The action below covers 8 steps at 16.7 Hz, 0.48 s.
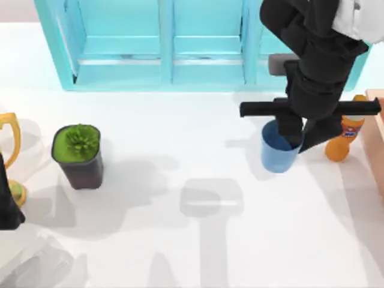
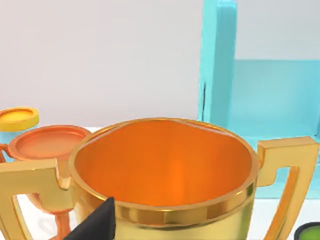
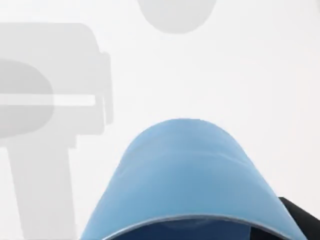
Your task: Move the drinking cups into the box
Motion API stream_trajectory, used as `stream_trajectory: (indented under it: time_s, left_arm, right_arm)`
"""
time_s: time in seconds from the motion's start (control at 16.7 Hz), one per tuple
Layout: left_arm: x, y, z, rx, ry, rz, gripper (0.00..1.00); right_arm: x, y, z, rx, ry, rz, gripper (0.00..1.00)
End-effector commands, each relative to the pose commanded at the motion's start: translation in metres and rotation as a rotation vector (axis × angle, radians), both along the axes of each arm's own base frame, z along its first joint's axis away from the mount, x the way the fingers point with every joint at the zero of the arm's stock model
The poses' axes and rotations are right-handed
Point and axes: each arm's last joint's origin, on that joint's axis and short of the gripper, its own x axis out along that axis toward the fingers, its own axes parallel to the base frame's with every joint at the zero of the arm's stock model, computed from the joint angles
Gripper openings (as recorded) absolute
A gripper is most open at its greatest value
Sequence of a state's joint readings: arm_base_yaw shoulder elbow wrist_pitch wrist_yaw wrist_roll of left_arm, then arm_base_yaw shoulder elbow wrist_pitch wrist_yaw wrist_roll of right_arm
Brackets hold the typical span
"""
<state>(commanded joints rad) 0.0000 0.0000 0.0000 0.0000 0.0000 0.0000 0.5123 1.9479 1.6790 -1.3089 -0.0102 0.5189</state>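
Note:
A plain blue drinking cup (image 1: 277, 150) hangs upright at the table's right side, its rim gripped by my right gripper (image 1: 302, 143). One finger reaches inside the cup and the other presses its outer wall. Seen from the right wrist, the cup (image 3: 185, 175) sits close under the camera, a dark finger (image 3: 300, 216) at its rim and its round shadow lying apart on the table. The box (image 1: 375, 138) shows as a pale tan edge at the far right, just beyond the cup. My left arm is parked at the left edge (image 1: 7, 201).
An orange bottle (image 1: 345, 135) stands between the cup and the box. A turquoise cabinet (image 1: 162, 45) runs along the back. A dark pot with a green plant (image 1: 78, 155) stands at the left. A gold trophy (image 2: 165, 170) and an orange goblet (image 2: 50, 142) sit by my left gripper.

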Motion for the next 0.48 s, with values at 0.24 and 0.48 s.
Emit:
stream_trajectory:
  time_s: [0.24, 0.48]
  left_arm:
    - [0.0, 0.0, 0.0, 0.0, 0.0, 0.0, 1.0]
    - [0.0, 0.0, 0.0, 0.0, 0.0, 0.0, 1.0]
  right_arm:
    - [0.002, -0.035, 0.008, 0.022, 0.074, 0.048, 0.0]
    - [0.013, -0.112, 0.014, 0.062, 0.133, 0.057, 0.0]
